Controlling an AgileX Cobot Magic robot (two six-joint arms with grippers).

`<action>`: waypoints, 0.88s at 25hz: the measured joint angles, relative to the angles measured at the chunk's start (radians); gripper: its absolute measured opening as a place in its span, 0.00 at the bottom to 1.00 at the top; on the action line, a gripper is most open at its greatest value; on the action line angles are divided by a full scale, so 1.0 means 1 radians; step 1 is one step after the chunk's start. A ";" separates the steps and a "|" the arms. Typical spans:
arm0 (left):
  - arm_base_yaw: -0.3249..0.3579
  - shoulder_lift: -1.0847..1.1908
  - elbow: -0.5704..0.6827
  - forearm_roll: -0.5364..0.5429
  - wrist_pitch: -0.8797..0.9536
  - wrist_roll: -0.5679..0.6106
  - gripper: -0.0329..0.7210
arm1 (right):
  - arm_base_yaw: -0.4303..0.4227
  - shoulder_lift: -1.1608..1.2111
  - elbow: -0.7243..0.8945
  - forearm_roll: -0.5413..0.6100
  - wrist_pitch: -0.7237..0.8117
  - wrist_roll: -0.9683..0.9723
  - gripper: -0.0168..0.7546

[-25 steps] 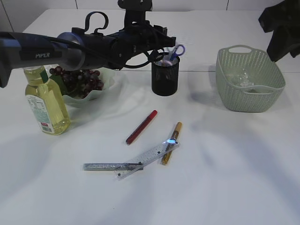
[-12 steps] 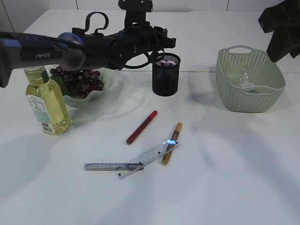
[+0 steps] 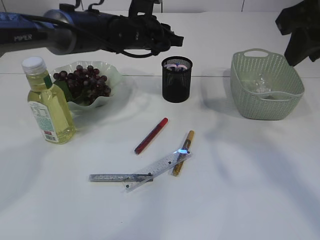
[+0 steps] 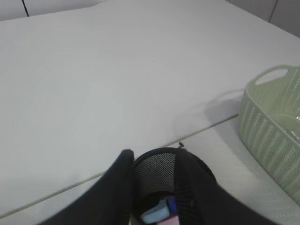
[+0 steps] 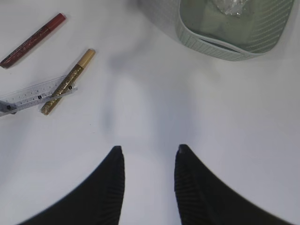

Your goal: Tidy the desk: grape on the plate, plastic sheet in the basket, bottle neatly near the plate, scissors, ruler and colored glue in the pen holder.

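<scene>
Only the exterior view takes in the whole tabletop (image 3: 260,190): the bottle (image 3: 46,107) at 9 o'clock, touching nothing, with the plate (image 3: 112,75) of grapes (image 3: 85,82) just behind it, the black pen holder (image 3: 176,80) at 12 o'clock with the scissors (image 3: 175,65) handles showing inside, and the basket (image 3: 265,85) at 2 o'clock holding the crumpled plastic sheet (image 3: 260,82). Near centre lie the red glue pen (image 3: 151,135), the gold glue pen (image 3: 183,152) and two rulers (image 3: 150,170), overlapping. The left wrist view alone looks down into the holder past the left gripper (image 4: 154,173), jaws apart and empty, the arm stretched level above it. The right wrist view shows the right gripper (image 5: 147,157), jaws apart and empty, high over bare tabletop.
</scene>
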 joint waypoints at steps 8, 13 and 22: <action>0.043 -0.155 0.000 0.008 0.293 0.000 0.35 | 0.000 0.000 0.000 0.000 0.000 0.000 0.41; 0.043 -0.256 0.000 0.015 0.463 0.028 0.36 | 0.000 0.000 0.000 0.000 0.000 0.000 0.41; 0.041 -0.359 -0.002 0.006 0.889 0.071 0.36 | 0.000 0.000 0.000 0.000 0.000 0.000 0.41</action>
